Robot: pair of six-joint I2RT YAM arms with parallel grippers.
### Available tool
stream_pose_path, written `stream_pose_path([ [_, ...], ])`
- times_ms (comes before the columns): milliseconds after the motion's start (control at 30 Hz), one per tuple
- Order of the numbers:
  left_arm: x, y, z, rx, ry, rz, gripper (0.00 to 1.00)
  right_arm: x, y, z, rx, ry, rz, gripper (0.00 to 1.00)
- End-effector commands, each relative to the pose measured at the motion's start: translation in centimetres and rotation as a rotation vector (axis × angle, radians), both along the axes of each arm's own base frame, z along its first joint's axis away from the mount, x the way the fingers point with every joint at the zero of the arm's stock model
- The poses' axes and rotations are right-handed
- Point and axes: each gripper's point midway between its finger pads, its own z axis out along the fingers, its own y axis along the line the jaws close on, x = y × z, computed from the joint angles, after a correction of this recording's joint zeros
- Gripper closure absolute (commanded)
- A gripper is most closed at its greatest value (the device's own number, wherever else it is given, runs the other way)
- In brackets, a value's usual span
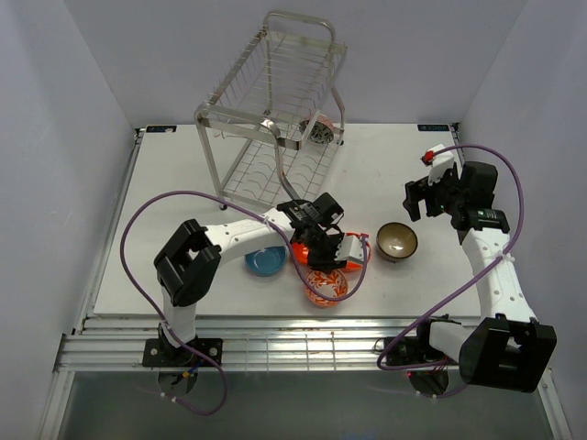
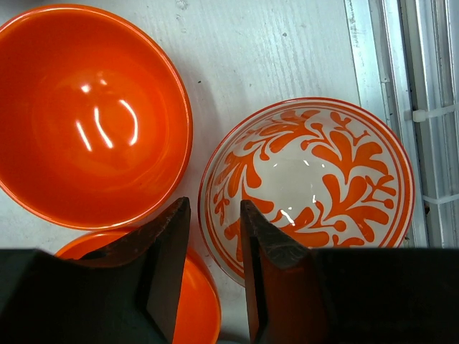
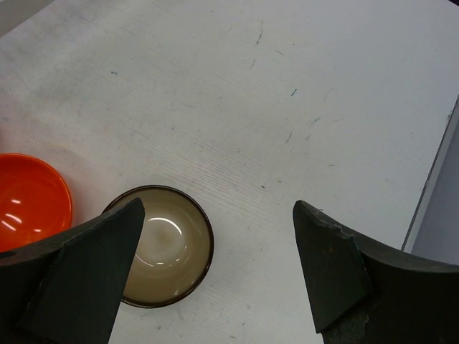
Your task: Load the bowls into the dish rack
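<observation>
In the left wrist view my left gripper is part open just above the red-and-white patterned bowl. One finger is over the bowl's inside and the other outside, with the near rim in the gap. Nothing is gripped. Two orange bowls lie close beside it. A blue bowl sits to the left of the group. My right gripper hangs wide open over the table, and the dark brown bowl lies below, partly behind its left finger. The dish rack stands at the back, with a grey patterned bowl in its lower part.
The table's near edge with a slatted metal rail runs close to the patterned bowl. White walls close in the table on the left, back and right. A purple cable loops from each arm.
</observation>
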Motion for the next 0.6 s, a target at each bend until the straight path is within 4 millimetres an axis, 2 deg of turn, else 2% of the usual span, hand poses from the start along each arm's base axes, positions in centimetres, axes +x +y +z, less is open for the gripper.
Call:
stream_pose_path([
  [0, 0.7, -0.6, 1.0, -0.038, -0.027, -0.015, 0.55, 0.2, 0.0, 0.6, 0.005, -0.024, 0.012, 0.10],
  [233, 0.2, -0.5, 1.1, -0.043, -0.013, -0.021, 0.59, 0.1, 0.0, 0.5, 0.008, -0.021, 0.015, 0.10],
  [567, 0.1, 0.1, -0.6, 0.009, 0.005, -0.009, 0.59, 0.2, -0.1, 0.5, 0.012, -0.019, 0.014, 0.10],
])
